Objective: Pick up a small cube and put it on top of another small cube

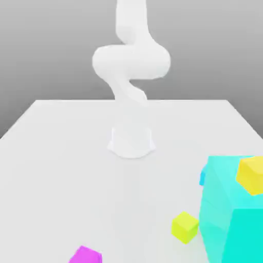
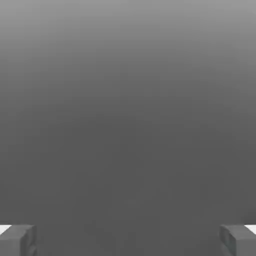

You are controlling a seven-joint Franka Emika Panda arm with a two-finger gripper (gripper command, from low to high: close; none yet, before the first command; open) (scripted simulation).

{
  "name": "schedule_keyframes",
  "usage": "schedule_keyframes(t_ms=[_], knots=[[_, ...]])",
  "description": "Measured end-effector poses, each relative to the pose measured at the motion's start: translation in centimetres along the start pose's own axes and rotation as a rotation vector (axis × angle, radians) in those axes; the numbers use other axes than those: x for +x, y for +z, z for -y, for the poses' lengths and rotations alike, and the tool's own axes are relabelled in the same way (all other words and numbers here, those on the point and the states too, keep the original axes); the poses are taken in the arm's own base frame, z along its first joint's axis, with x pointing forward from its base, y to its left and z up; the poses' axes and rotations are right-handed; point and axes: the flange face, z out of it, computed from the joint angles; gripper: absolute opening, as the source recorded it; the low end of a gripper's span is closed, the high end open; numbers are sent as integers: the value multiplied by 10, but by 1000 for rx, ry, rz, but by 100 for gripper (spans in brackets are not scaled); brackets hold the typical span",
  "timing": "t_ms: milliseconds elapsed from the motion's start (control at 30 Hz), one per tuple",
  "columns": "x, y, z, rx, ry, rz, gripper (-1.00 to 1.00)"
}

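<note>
The small cube (image 1: 202,177) is a sliver of deeper blue peeking out from behind the huge cyan block (image 1: 231,215), at that block's upper edge on the exterior view's left. So little of it shows that its facing cannot be told, and as a cube it has no long axis to speak of. It sits on the bench (image 1: 61,169), touching or just beside the cyan block; which one cannot be told.

Counted in the exterior view: one small blue cube, one huge cyan block, two yellow cubes and one magenta cube. One yellow cube (image 1: 252,174) rests tilted on top of the cyan block; the other yellow cube (image 1: 185,227) lies on the bench just beside the block, on the exterior view's left of it. The magenta cube (image 1: 85,255) lies near the front edge, well apart from the rest.

The white arm (image 1: 131,61) rises from its base (image 1: 131,141) at the middle of the bench. In the hand view the pincer (image 2: 128,240) stands wide open, its two grey fingertips (image 2: 17,240) far apart with nothing between them.
</note>
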Motion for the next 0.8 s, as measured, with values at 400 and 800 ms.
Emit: schedule_keyframes(t_ms=[400,800], knots=[[-147,180,95,16,-874,231,0],[-392,281,117,332,-1738,490,0]])
